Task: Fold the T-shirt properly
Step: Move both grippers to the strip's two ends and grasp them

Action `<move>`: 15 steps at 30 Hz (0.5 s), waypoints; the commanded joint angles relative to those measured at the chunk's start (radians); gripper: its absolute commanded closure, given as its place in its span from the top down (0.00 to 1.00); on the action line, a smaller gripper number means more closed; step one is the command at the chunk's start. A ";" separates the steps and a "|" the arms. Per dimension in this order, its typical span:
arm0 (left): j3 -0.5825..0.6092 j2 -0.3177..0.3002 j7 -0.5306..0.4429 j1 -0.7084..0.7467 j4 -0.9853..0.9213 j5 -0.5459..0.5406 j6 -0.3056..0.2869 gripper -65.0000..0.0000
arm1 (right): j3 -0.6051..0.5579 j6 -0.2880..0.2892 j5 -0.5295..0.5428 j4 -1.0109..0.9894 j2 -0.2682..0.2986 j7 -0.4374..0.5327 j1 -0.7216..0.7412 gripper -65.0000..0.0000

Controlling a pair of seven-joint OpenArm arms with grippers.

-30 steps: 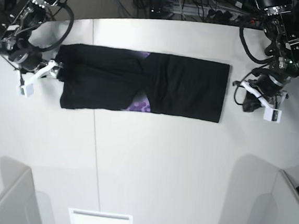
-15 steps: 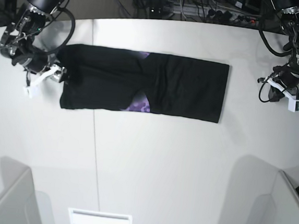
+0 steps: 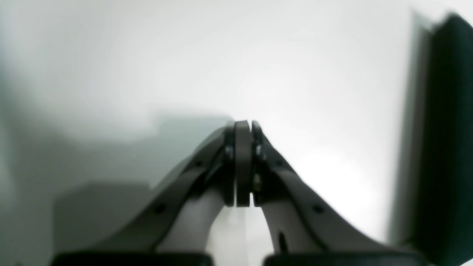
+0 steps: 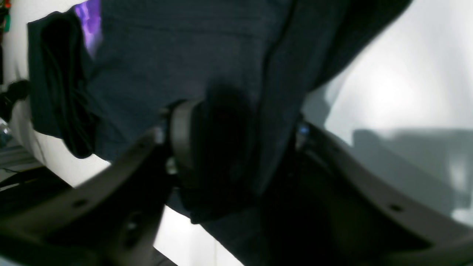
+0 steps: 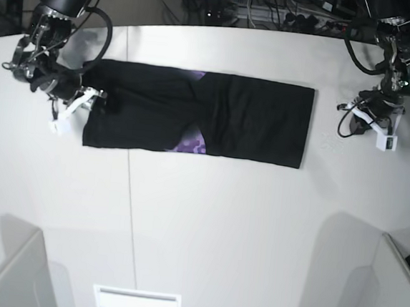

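Across the upper middle of the base view, the T-shirt (image 5: 201, 114) lies on the white table (image 5: 206, 225) as a long, flat black band running left to right, with a small patch of purple print showing at its lower edge near the centre and a sliver more at the top edge. At the band's left end, the right gripper (image 5: 95, 99) sits over the cloth edge. From the right wrist view, its jaws stand apart with a bunch of dark fabric (image 4: 229, 147) between them; the picture is blurred, so whether the pads actually press the cloth is hard to say. That same view shows the purple print (image 4: 88, 22) in its upper left corner. Toward the right side of the base view, the left gripper (image 5: 369, 119) is over bare table, well apart from the shirt's right end. Its own wrist view shows the two fingertips (image 3: 242, 162) pressed together with nothing between them, pale tabletop beneath, and a dark upright shape (image 3: 443, 147) along the right edge of the frame that is too blurred to name
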 commanded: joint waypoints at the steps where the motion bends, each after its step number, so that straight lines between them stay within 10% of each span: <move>1: 0.019 -0.016 -0.028 -0.005 0.013 -0.008 -0.006 0.00 | -0.002 -0.006 -0.027 0.008 0.012 -0.028 0.003 0.32; 5: 0.151 -0.011 -0.036 -0.010 0.014 0.069 -0.006 0.00 | -0.009 -0.039 -0.030 0.008 0.017 -0.025 0.026 0.00; 15: 0.365 0.024 -0.031 -0.048 0.030 0.164 -0.005 0.00 | -0.141 -0.118 -0.249 0.287 0.012 -0.033 0.047 0.00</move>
